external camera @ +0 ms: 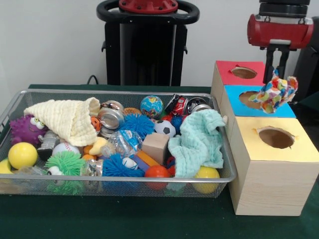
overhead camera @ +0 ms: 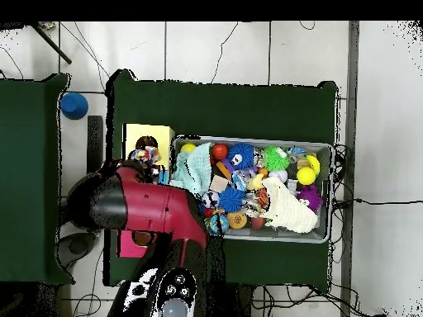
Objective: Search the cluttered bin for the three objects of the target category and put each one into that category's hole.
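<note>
The gripper (external camera: 277, 69) is clenching a patterned cloth (external camera: 275, 92) that is dangling down over the yellow box, hanging by the edge of its hole.

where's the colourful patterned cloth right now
In the front view the patterned cloth hangs from the gripper at the right, over the yellow box, near its side next to the blue box.

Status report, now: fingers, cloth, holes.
Gripper shut on patterned cloth, above yellow box, by its hole's edge. Cream cloth and mint cloth in wire bin. Hole unobstructed.
</note>
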You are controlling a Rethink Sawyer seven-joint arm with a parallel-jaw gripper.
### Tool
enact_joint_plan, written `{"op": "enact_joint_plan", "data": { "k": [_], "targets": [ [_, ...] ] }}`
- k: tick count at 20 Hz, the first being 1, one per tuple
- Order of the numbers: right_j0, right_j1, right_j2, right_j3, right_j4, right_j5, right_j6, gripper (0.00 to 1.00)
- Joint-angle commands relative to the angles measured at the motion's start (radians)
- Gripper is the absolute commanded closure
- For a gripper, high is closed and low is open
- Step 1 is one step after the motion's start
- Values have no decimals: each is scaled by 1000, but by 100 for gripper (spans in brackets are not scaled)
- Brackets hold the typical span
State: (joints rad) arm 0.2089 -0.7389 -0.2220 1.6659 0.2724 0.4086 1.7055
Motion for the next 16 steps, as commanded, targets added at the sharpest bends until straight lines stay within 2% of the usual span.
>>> {"op": "enact_joint_plan", "data": {
  "k": [1,16],
  "targets": [
    [12,55,-8,-66,56,95,297,100],
    [14,130,-8,-60,94,-19,277,100]
  ]
}}
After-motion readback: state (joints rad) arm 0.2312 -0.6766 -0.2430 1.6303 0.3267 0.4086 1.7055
